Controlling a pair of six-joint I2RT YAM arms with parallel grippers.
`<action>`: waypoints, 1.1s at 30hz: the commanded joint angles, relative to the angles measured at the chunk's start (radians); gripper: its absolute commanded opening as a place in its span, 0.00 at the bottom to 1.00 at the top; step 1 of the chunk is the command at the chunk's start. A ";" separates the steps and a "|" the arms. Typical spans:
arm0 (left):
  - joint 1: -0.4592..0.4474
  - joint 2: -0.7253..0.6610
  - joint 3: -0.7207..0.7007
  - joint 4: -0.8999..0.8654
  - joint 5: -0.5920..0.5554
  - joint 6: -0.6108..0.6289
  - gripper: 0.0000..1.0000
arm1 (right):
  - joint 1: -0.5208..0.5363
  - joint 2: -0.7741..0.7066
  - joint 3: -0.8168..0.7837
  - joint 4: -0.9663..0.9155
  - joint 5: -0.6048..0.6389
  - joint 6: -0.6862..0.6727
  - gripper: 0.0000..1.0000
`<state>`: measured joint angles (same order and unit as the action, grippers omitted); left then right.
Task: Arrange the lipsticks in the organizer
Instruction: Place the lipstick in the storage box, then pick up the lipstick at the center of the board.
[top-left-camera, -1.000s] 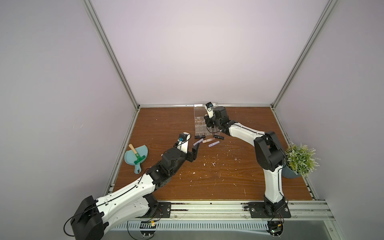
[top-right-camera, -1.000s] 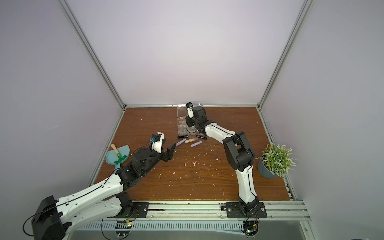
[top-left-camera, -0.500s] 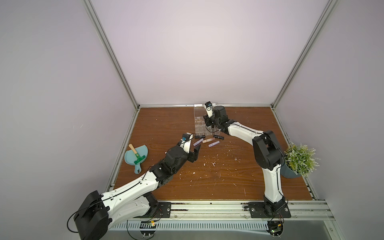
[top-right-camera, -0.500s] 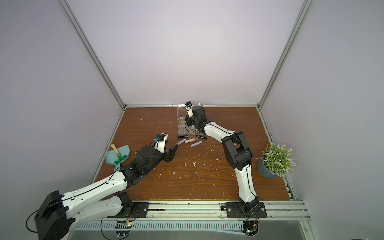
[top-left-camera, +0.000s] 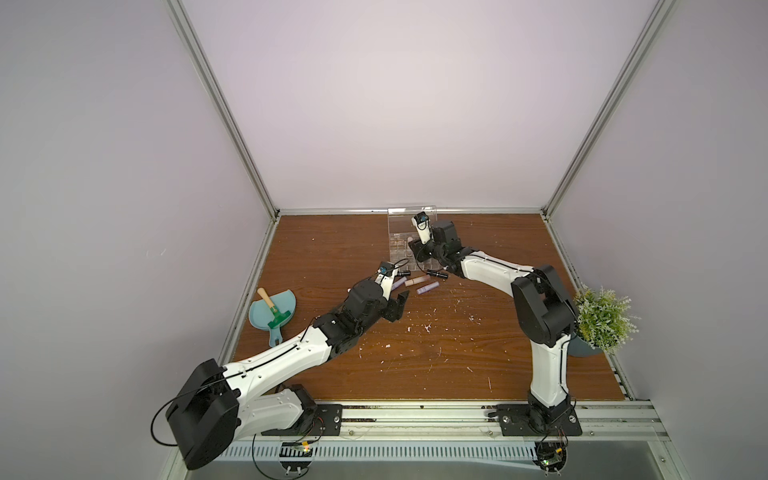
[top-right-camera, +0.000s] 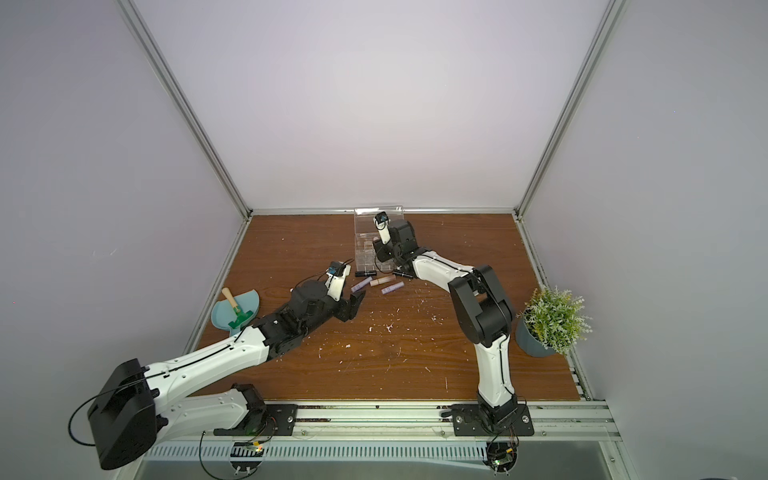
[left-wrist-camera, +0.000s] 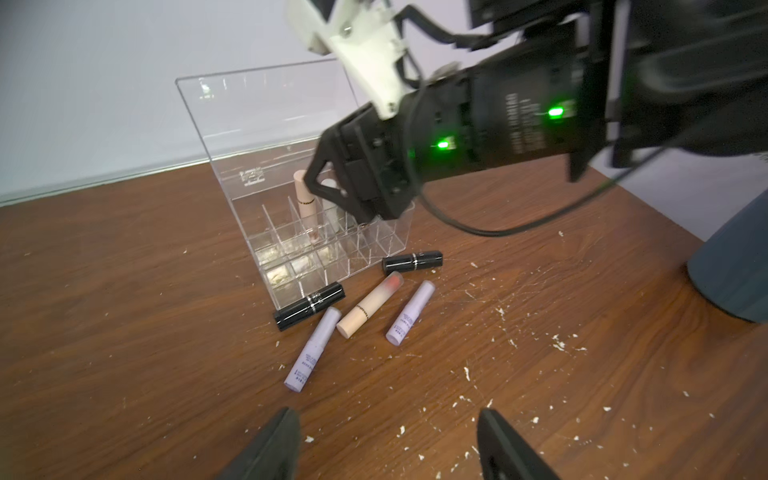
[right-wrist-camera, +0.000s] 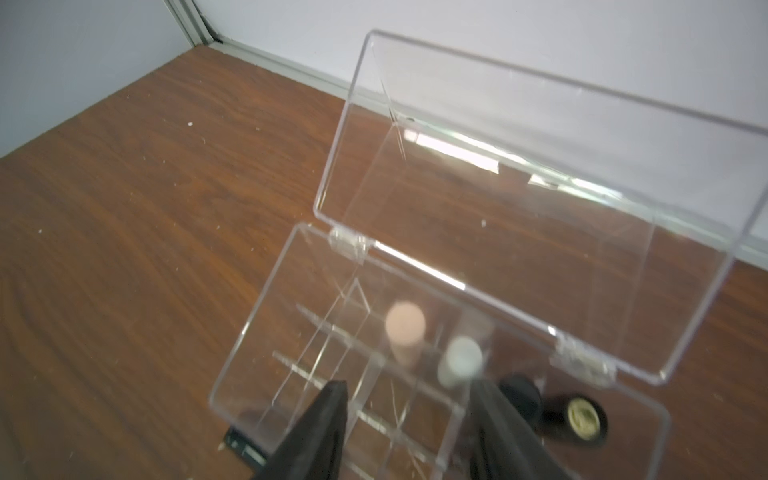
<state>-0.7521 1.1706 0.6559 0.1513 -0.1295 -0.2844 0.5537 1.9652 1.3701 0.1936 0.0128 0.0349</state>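
The organizer (left-wrist-camera: 266, 112), lid raised, stands by the far wall (left-wrist-camera: 104, 83), a beige tube (left-wrist-camera: 304, 195) and a blurry white tube (right-wrist-camera: 461, 361) upright inside. Five lipsticks (left-wrist-camera: 371, 304) lie on the table (left-wrist-camera: 124, 291) just before it. The right gripper (right-wrist-camera: 409, 386) hangs spread and empty over its cells. The left gripper (left-wrist-camera: 385, 415), partly cropped, gapes nearby.

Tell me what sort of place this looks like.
Probably a robotics lab test cell: two white-and-black robot arms bolted to a metal rail, a brown wood-grain tabletop, and plain pale walls framed in aluminium.
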 joint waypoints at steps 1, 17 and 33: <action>0.084 0.031 -0.005 -0.040 0.081 -0.051 0.72 | -0.009 -0.183 -0.094 0.095 0.032 0.042 0.56; 0.146 0.311 0.185 -0.134 0.191 0.008 0.72 | -0.037 -0.512 -0.463 0.190 0.049 0.117 0.57; 0.243 0.469 0.249 -0.160 0.265 0.025 0.72 | -0.063 -0.507 -0.463 0.188 0.018 0.132 0.57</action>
<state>-0.5217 1.6066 0.8700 0.0277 0.1112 -0.2817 0.4950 1.4803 0.8986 0.3477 0.0441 0.1493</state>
